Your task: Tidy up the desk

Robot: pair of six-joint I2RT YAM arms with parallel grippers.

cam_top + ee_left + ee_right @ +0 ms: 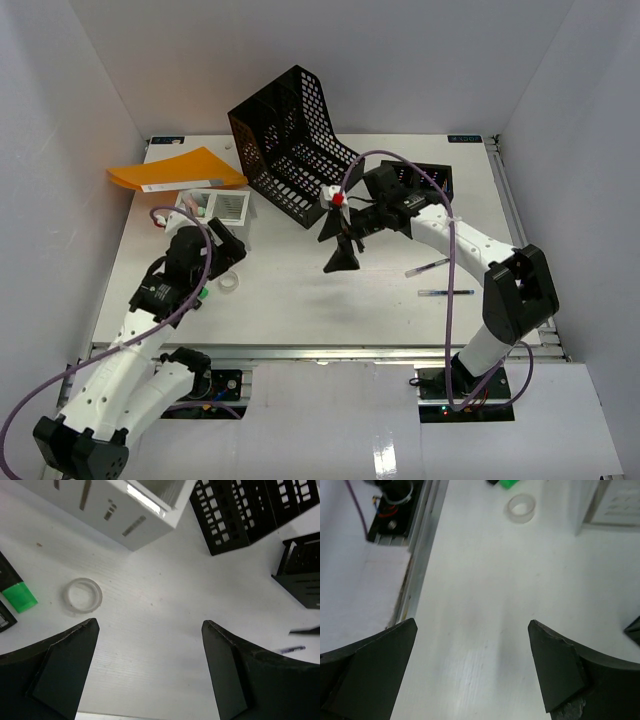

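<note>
The left gripper [150, 625] hangs spread wide and empty above the desk [300, 310], a clear tape ring [82, 596] at its ten o'clock; a clean pickup likely needs the jaws centred over it. Off at three o'clock, the right gripper [338, 243] gapes equally, holding nothing.
</note>
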